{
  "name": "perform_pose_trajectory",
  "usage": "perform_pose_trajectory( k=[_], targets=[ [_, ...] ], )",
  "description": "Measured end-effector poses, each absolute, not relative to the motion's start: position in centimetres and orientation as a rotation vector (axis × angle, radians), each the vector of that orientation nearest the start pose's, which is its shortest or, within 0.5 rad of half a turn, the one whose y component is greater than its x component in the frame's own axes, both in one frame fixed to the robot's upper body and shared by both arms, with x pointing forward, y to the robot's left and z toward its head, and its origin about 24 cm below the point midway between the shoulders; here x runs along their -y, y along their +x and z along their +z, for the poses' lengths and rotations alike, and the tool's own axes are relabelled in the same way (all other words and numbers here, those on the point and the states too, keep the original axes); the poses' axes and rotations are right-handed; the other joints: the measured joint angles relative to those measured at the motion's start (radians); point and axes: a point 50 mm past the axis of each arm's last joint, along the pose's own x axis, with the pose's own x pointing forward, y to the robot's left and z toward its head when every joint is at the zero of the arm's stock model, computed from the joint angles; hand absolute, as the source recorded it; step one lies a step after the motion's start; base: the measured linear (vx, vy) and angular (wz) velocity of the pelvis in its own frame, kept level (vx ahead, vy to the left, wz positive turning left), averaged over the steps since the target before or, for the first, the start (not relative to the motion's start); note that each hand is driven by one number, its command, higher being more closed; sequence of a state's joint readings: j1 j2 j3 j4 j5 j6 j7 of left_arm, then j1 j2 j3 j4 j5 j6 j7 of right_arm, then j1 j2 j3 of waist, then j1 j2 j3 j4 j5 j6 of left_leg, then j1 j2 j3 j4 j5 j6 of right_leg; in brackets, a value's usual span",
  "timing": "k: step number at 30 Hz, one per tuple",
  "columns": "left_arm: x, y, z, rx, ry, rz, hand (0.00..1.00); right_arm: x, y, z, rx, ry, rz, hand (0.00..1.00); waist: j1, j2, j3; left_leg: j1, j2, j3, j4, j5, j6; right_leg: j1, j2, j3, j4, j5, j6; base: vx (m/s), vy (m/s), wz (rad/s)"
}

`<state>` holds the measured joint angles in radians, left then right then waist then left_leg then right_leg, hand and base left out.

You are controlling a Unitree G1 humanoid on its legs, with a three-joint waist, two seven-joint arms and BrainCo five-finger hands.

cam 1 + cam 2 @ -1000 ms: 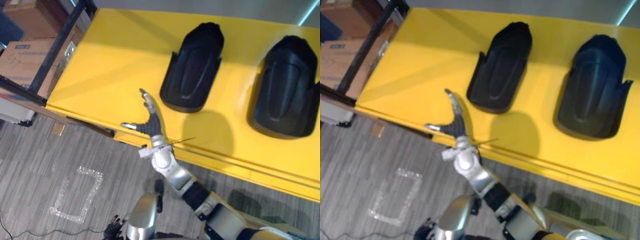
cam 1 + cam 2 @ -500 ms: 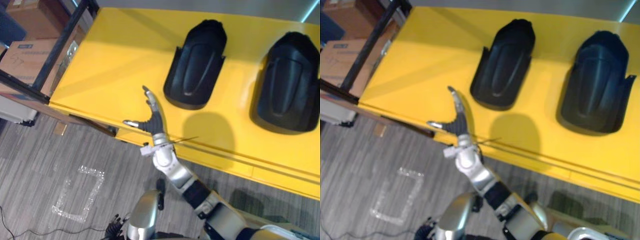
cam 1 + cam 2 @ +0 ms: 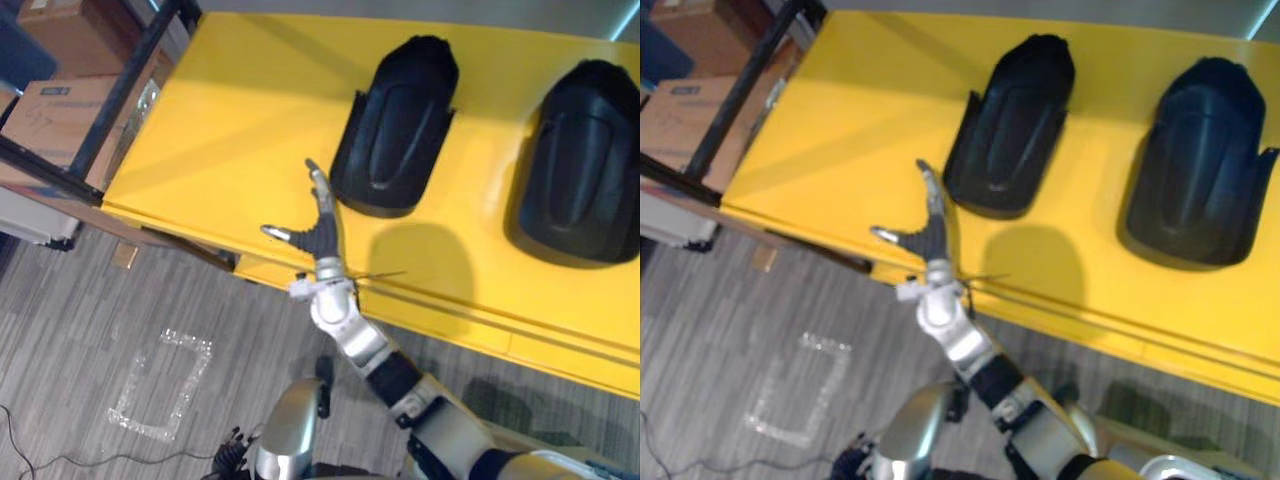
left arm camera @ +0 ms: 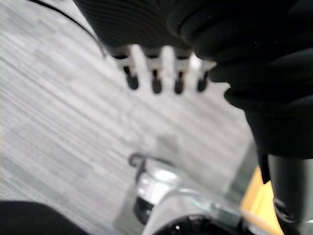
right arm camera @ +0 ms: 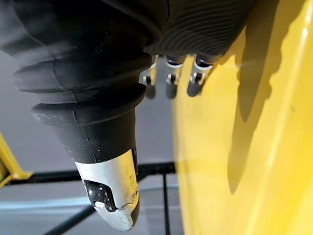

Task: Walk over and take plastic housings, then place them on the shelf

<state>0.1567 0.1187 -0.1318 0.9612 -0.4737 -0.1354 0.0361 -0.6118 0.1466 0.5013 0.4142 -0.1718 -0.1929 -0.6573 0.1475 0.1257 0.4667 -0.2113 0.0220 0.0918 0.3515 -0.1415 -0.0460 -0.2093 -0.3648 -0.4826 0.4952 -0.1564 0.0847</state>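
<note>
One idle hand, the left hand (image 4: 178, 73), hung over the grey floor (image 4: 54, 117), fingers relaxed and empty. Farthest to the left of the working hand stood cardboard boxes (image 3: 55, 105) behind a dark shelf frame (image 3: 128, 90), probably the destination, set close to the table's end so that a carry would be short. The yellow table (image 3: 230, 110) lay bare between that frame and the right hand (image 3: 320, 235). This hand hovered above the table's near edge with fingers straight, thumb spread wide, holding nothing; such an opening suited a broad grasp. Just to its right, close to the fingertips but apart from them, lay the near housing (image 3: 395, 125), dome upward and open end toward the robot, evidently so that fingers could hook its rim. Well to the right of the hand lay the far housing (image 3: 585, 160), in the same pose, spaced from the first so each could be taken singly. Neither housing had yet been lifted.
</note>
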Motion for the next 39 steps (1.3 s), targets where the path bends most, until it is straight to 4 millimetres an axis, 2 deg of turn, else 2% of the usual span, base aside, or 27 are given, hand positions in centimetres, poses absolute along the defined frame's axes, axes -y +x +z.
perform_pose_trajectory(
  k=[11, 27, 31, 33, 34, 35, 36, 38, 39],
  targets=[
    [-18.6, 9.2, -15.6, -0.975, -0.238, 0.274, 0.00, -1.0, 30.9, 14.0, 0.482, -0.088, -0.007, 0.00, 0.000, 0.000, 0.000, 0.003, 0.001, 0.004, 0.005, 0.000, 0.000, 0.002, 0.000, 0.006, 0.001, 0.003, -0.001, 0.00, 0.002, 0.00],
    [-18.6, 9.1, -15.6, -0.982, -0.233, 0.273, 0.00, -1.0, 31.0, 13.9, 0.487, -0.078, 0.010, 0.00, -0.001, 0.000, 0.000, 0.022, 0.001, 0.019, -0.008, 0.001, 0.001, 0.005, 0.000, 0.018, -0.003, 0.011, 0.002, 0.00, 0.005, -0.02],
    [-18.6, 8.9, -15.7, -0.989, -0.233, 0.275, 0.00, -1.7, 30.7, 13.5, 0.451, 0.012, 0.177, 0.00, -0.002, -0.002, 0.000, 0.055, 0.006, 0.022, -0.030, 0.002, 0.000, 0.041, 0.009, 0.014, -0.037, 0.024, 0.005, 0.02, 0.022, -0.05],
    [-18.7, 8.9, -15.7, -0.991, -0.233, 0.277, 0.00, -4.4, 28.6, 13.8, 0.496, 0.031, 0.427, 0.00, -0.003, -0.004, 0.000, 0.086, 0.016, 0.024, -0.059, 0.004, -0.002, 0.088, 0.036, 0.008, -0.098, 0.041, 0.011, 0.02, 0.014, -0.08],
    [-18.7, 8.9, -15.7, -0.991, -0.233, 0.278, 0.00, -5.2, 27.8, 14.3, 0.525, 0.040, 0.496, 0.00, -0.003, -0.005, 0.000, 0.094, 0.018, 0.023, -0.072, 0.006, -0.002, 0.100, 0.042, 0.001, -0.116, 0.047, 0.011, 0.08, 0.012, 0.05],
    [-18.8, 8.9, -15.7, -0.994, -0.227, 0.274, 0.00, -6.7, 25.8, 15.9, 0.595, 0.084, 0.670, 0.00, -0.004, -0.011, -0.003, 0.121, 0.020, 0.015, -0.100, 0.014, -0.004, 0.138, 0.058, -0.015, -0.157, 0.065, 0.017, 0.10, 0.006, 0.10],
    [-18.9, 8.8, -15.7, -1.005, -0.227, 0.277, 0.00, -7.3, 24.7, 17.1, 0.638, 0.113, 0.768, 0.00, -0.002, -0.021, -0.008, 0.136, 0.022, 0.014, -0.111, 0.019, -0.005, 0.157, 0.068, -0.021, -0.180, 0.073, 0.019, 0.14, 0.002, 0.14],
    [-19.4, 8.6, -15.7, -1.020, -0.226, 0.288, 0.00, -7.6, 23.6, 19.3, 0.719, 0.157, 0.875, 0.00, 0.002, -0.042, -0.019, 0.161, 0.024, 0.006, -0.126, 0.020, -0.005, 0.195, 0.077, -0.038, -0.212, 0.080, 0.026, 0.12, -0.003, 0.09],
    [-19.9, 8.2, -15.8, -1.034, -0.210, 0.297, 0.00, -7.2, 23.6, 21.1, 0.752, 0.215, 0.916, 0.00, 0.001, -0.072, -0.035, 0.180, 0.025, 0.006, -0.139, 0.020, -0.006, 0.218, 0.090, -0.041, -0.238, 0.086, 0.030, 0.13, -0.007, 0.02]
  ],
)
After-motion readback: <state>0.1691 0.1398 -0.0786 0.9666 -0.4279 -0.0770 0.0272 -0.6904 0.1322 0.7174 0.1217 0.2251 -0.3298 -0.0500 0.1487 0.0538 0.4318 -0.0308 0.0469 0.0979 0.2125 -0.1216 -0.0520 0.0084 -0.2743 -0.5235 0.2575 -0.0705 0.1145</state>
